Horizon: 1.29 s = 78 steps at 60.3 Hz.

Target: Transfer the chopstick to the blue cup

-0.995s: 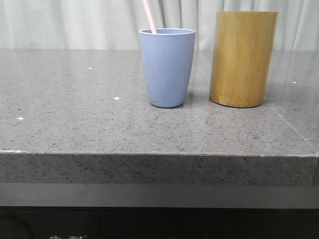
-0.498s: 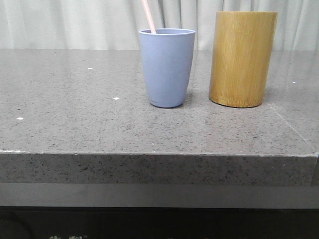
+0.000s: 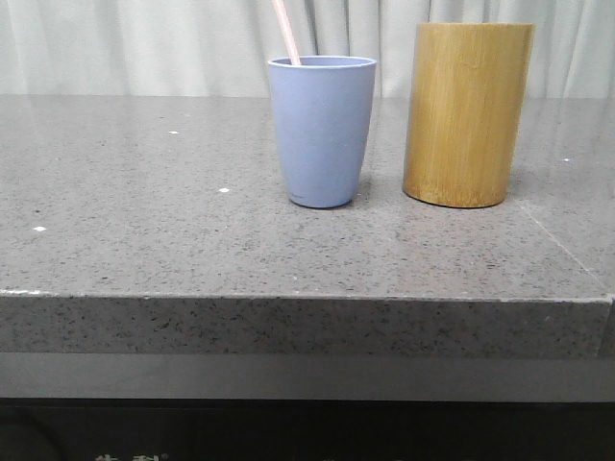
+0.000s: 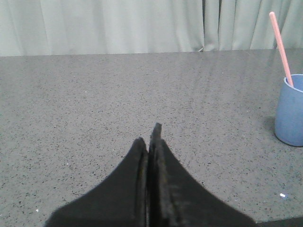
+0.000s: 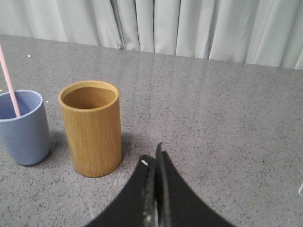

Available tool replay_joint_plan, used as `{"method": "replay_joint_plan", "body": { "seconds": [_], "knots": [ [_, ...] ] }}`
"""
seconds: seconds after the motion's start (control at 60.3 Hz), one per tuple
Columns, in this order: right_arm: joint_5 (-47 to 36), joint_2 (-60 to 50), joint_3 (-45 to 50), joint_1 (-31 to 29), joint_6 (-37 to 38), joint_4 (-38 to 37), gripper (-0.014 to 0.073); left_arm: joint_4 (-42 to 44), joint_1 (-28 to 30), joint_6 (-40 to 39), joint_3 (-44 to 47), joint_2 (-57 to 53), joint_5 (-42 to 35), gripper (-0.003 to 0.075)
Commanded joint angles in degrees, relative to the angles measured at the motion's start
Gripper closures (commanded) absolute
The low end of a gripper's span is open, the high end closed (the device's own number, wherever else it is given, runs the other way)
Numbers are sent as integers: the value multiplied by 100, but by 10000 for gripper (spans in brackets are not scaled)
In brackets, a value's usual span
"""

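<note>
Both pincers [image 4: 152, 137] [image 5: 156, 153] closed, empty.

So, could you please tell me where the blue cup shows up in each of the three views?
Front view: the blue cup stands at centre, left of the bamboo holder.
Left wrist view: cut off at the right edge.
Right wrist view: at the left edge, beside the holder.
Shared landmark: the pink chopstick leaning in the cup.

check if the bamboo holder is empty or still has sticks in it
Looks empty: the right wrist view looks down into the bamboo holder and no stick rises above its rim, though its floor is hidden.
</note>
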Motion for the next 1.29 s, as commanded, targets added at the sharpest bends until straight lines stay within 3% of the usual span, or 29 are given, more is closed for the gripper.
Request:
{"method": "replay_joint_plan", "body": {
  "seconds": [0.0,0.299,1.045,1.277],
  "knots": [
    [-685,-647,319,-33,-29,41,696,-55,21,-51,-126,80,-439,739],
    [-866,-2091,1055,-33,-29,88,696,-55,21,-51,-126,80,-439,739],
    [-861,-2105,1055,-33,-29,87,696,-44,21,-51,-126,80,-450,739],
    [-861,-2105,1055,-33,-29,87,696,-192,261,-51,635,-660,-1013,739]
  ]
}}
